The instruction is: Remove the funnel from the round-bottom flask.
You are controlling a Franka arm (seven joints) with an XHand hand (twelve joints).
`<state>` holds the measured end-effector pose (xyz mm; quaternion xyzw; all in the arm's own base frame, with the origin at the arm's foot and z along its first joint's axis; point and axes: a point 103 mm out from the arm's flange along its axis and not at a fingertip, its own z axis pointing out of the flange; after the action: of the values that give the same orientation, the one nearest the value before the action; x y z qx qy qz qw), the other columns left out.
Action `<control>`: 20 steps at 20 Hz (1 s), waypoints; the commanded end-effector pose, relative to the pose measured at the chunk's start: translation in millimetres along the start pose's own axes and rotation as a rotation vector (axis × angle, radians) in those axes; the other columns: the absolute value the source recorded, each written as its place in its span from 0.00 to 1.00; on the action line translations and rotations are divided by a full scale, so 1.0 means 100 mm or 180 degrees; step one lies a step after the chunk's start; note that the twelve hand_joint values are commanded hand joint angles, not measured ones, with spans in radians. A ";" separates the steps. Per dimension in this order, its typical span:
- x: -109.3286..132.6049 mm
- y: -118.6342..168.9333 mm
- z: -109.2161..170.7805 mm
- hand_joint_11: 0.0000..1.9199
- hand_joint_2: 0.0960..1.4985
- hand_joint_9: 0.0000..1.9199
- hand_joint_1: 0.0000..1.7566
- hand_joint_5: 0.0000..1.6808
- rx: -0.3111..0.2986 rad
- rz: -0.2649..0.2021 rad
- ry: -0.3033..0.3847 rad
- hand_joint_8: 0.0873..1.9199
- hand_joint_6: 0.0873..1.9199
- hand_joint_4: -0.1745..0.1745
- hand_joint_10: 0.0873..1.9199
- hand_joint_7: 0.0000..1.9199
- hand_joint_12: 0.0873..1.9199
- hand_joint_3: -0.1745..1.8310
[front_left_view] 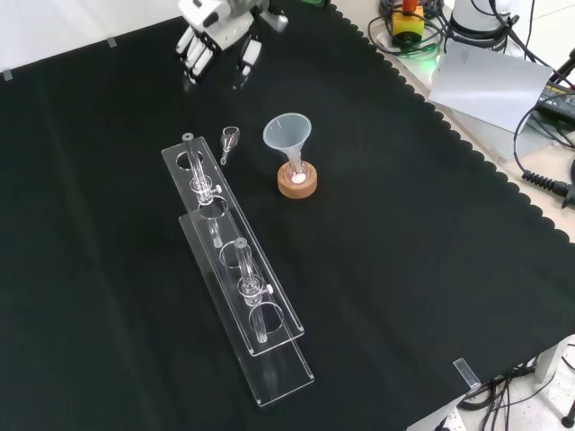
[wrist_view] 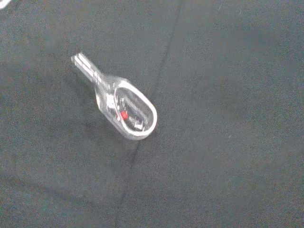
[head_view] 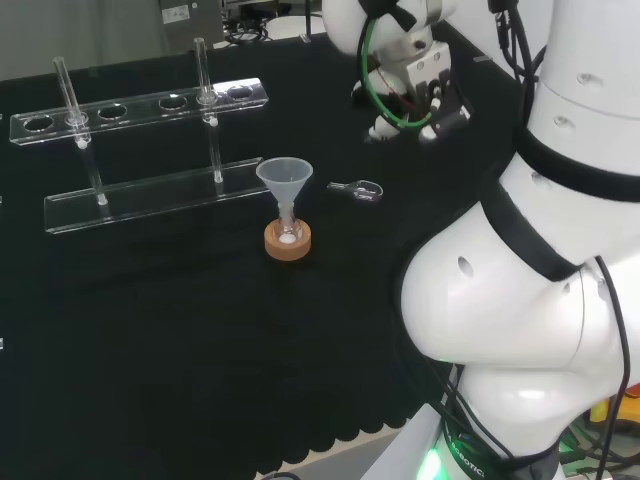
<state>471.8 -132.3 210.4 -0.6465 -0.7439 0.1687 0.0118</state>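
Funnel sits stem-down in the small round-bottom flask on its cork ring, mid-cloth beside the clear tube rack. It looks like light, slick plastic in fragile glass, so I'd pinch the cone rim and lift straight up. The hand hangs well apart at the front view's top, fingers relaxed and holding nothing. Wrist view adds a clear scoop lying on the cloth under the hand, a faint glint from the front.

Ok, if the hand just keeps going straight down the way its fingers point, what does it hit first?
Probably the small clear scoop lying on the cloth, or the bare black cloth beside it. The hand hangs above that spot, not over the funnel. Depth is uncertain.
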 end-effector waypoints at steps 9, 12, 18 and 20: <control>0.54 -0.57 -0.77 0.19 0.66 0.32 0.38 0.21 0.0147 -0.0186 0.0181 0.32 0.02 0.38 0.27 0.17 0.70 0.00; 0.66 -0.61 -0.84 0.20 0.65 0.30 0.35 0.20 0.0229 -0.0240 0.0191 0.32 0.01 0.39 0.28 0.16 0.71 0.00; 0.87 -0.66 -0.92 0.20 0.63 0.26 0.32 0.18 0.0333 -0.0359 0.0226 0.33 0.00 0.40 0.30 0.11 0.72 0.00; 0.94 -0.65 -0.93 0.20 0.62 0.22 0.30 0.15 0.0384 -0.0399 0.0227 0.33 0.00 0.41 0.31 0.08 0.73 0.00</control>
<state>417.1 -41.9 295.5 -0.6127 -0.7653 0.1828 0.0738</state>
